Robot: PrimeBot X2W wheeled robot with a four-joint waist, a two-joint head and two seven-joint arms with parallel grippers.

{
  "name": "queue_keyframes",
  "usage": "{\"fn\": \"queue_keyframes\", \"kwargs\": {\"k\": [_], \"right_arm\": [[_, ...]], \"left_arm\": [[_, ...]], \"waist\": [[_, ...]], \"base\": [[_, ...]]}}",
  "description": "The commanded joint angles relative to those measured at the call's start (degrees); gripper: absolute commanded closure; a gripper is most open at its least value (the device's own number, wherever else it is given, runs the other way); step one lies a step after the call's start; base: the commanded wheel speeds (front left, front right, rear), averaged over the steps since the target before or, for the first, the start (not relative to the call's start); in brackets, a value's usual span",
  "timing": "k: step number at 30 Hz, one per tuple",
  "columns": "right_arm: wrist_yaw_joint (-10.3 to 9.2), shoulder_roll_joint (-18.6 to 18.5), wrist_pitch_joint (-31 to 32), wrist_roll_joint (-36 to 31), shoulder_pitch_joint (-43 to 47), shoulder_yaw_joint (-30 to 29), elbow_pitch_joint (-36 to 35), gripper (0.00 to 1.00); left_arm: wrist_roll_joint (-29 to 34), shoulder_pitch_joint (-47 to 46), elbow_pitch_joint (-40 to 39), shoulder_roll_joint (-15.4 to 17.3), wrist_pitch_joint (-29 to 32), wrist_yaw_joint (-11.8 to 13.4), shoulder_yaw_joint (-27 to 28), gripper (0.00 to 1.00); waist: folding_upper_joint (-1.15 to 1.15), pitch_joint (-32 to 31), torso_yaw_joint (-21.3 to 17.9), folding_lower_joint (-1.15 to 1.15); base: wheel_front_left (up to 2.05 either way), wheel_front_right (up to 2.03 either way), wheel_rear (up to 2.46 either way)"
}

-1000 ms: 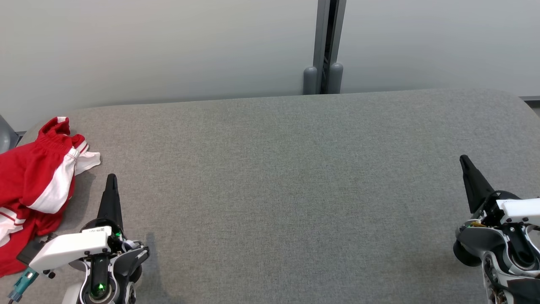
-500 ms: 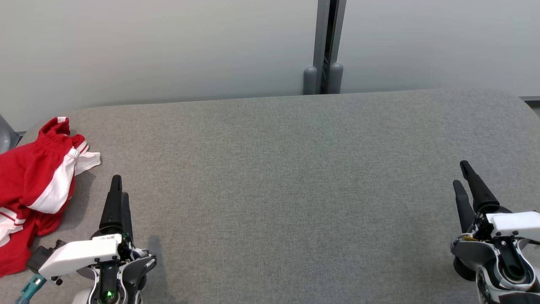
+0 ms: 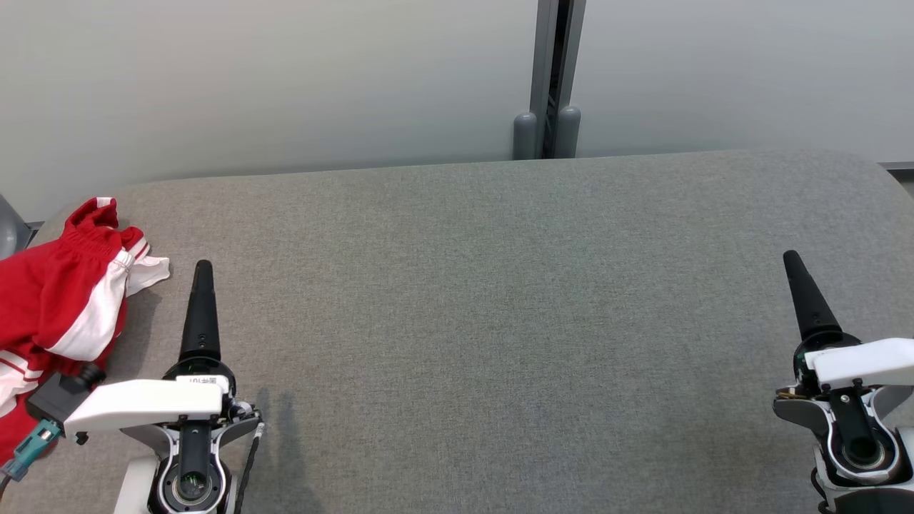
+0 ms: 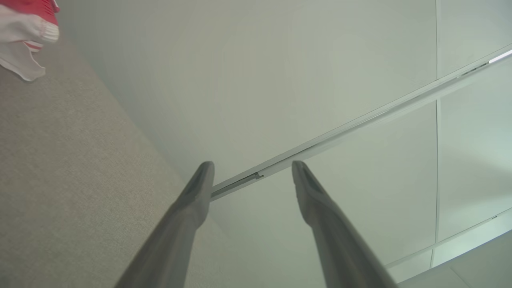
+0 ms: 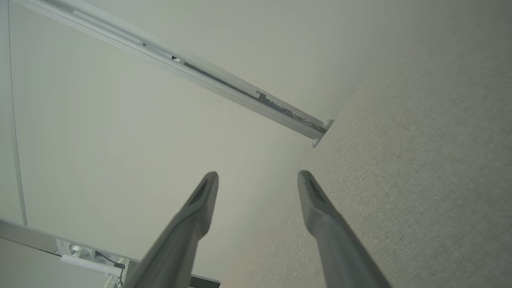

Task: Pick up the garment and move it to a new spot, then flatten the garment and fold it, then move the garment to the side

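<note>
Wide open and empty on the left gripper (image 4: 251, 172), same on the right gripper (image 5: 258, 178). Crumpled just left of the left one, well apart from the right: the red-and-white garment (image 3: 50, 300). Looks light, soft, floppy; best pinched at the bunched near edge, expecting sag.

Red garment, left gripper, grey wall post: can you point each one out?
red garment (image 3: 36, 293): head view, on its red cloth.
left gripper (image 4: 252, 165): left wrist view, midway between its fingertips.
grey wall post (image 3: 545, 71): head view, on its left rail.
</note>
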Motion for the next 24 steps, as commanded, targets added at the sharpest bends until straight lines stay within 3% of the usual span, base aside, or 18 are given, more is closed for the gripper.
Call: {"fn": "queue_keyframes", "kwargs": {"k": [1,24], "right_arm": [[0.08,-0.80,-0.85,-2.91,-0.72,0.30,-1.86,0.00],[0.10,-1.89,-5.69,-32.21,3.05,4.61,-9.56,0.00]], "left_arm": [[3.11,-2.19,-1.42,0.71,-0.44,0.12,-0.12,0.00],[27.93,-1.63,-1.90,3.37,-2.56,3.57,-4.77,0.00]], "waist": [[0.00,0.00,-0.01,0.00],[0.00,-0.52,-0.05,0.00]], "base": [[0.00,0.00,0.00],[0.00,0.00,0.00]]}}
